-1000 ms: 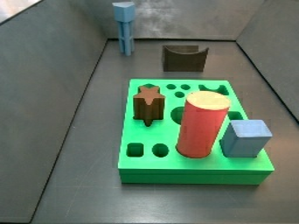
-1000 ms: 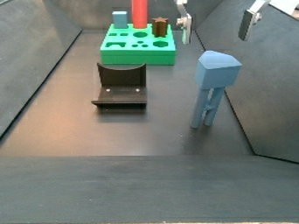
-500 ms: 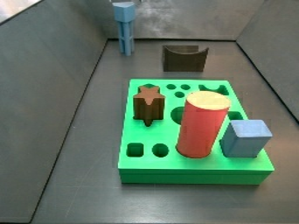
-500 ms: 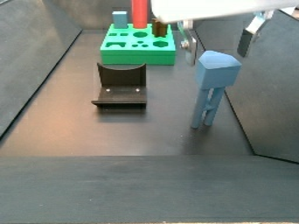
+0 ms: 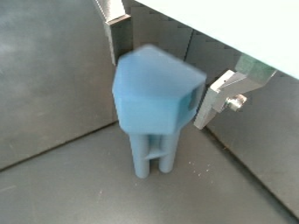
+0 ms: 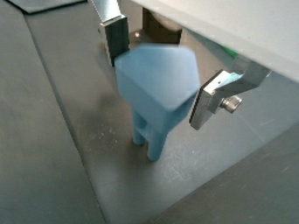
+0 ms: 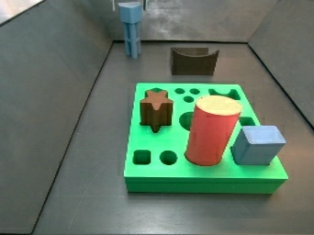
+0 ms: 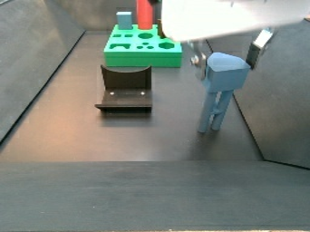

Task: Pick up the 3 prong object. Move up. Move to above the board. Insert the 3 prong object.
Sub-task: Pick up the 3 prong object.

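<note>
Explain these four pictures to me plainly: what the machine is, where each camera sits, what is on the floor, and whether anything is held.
This is one robot arm ending in a gripper with two flat silver fingers. Two pictures come from cameras on its wrist, looking down past the fingers. Two come from cameras fixed beside the work area.

In both wrist views the fingers stand either side of the 3 prong object, a steel-blue piece standing upright on its prongs. The jaws look open, with a gap on at least one side, so nothing is held yet.

In a side view, the green board carries a red cylinder, a light-blue cube and a brown star-shaped piece. A dark brown notched block sits on the floor behind it.
</note>
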Controlling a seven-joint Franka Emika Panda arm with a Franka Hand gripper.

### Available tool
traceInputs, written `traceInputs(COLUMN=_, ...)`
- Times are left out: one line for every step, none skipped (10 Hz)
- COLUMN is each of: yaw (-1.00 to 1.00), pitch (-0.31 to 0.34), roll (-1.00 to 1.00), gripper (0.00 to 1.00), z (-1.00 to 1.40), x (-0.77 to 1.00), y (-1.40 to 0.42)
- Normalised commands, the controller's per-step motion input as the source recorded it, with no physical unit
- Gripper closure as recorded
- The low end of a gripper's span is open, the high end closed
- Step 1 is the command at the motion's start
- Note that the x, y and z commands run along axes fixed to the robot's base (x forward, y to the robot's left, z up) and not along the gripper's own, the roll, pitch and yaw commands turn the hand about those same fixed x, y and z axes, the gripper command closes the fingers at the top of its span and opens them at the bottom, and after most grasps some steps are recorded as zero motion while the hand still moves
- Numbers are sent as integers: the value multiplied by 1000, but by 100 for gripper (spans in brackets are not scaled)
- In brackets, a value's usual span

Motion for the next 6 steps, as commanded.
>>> traceInputs(yaw=31, pitch=4, roll=77, gripper=0, z=-446, x=0, y=0)
traceInputs(yaw=0, pitch=0, roll=0, gripper=0, z=0, x=0, y=0)
traceInputs(yaw=0, pitch=0, roll=0, gripper=100, z=0, x=0, y=0)
traceInputs(yaw=0, pitch=0, roll=0, gripper=100, z=0, x=0, y=0)
traceInputs(yaw=0, pitch=0, roll=0, gripper=100, z=0, x=0, y=0)
traceInputs(yaw=0, pitch=0, roll=0, gripper=100, z=0, x=0, y=0)
